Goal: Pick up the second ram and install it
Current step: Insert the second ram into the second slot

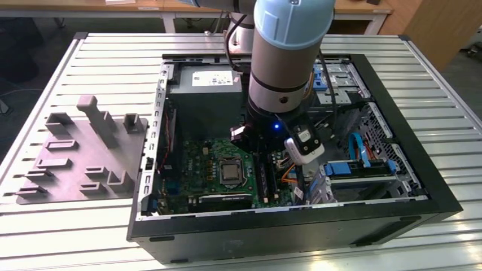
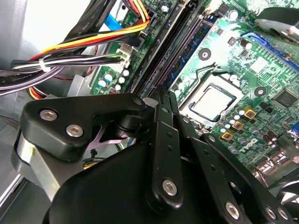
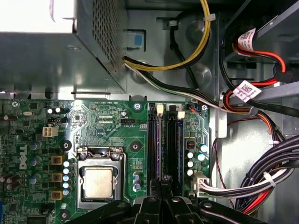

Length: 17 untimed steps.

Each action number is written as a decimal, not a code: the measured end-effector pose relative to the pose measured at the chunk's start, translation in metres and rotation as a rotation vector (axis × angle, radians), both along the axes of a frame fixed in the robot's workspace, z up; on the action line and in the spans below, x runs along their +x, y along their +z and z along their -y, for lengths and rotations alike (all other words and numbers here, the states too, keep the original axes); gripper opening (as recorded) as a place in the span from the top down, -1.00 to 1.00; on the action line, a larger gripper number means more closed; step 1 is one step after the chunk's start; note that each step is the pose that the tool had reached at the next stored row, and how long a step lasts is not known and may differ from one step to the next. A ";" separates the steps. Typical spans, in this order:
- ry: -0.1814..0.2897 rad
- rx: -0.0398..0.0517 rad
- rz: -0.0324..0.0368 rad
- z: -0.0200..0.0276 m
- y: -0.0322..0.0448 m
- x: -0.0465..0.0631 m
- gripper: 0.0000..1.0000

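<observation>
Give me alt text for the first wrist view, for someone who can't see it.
A black gripper hangs close over the long memory slots on a green motherboard, seen from above inside a computer case. A silver processor socket sits beside the slots, with a metal power supply box and bundled coloured cables around the board.

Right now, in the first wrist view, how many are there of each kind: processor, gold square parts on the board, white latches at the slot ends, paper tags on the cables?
processor: 1
gold square parts: 3
white latches: 2
paper tags: 2
Total: 8
</observation>
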<state>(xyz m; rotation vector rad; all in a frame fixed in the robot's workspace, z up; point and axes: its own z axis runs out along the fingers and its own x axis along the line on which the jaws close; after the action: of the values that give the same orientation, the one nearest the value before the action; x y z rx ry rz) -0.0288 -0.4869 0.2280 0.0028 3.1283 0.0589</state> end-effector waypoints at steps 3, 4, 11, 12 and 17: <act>0.000 0.0002 0.0001 -0.0001 -0.0009 0.000 0.77; 0.000 0.0000 0.0000 -0.0001 -0.0013 0.000 0.77; 0.000 0.0002 0.0001 -0.0001 -0.0029 0.000 0.77; 0.000 0.0000 0.0000 0.0000 -0.0028 0.000 0.77; 0.000 -0.0004 -0.0001 0.0000 -0.0038 0.000 0.77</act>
<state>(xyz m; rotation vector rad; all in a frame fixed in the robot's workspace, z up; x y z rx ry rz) -0.0289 -0.4869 0.2242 0.0028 3.1284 0.0584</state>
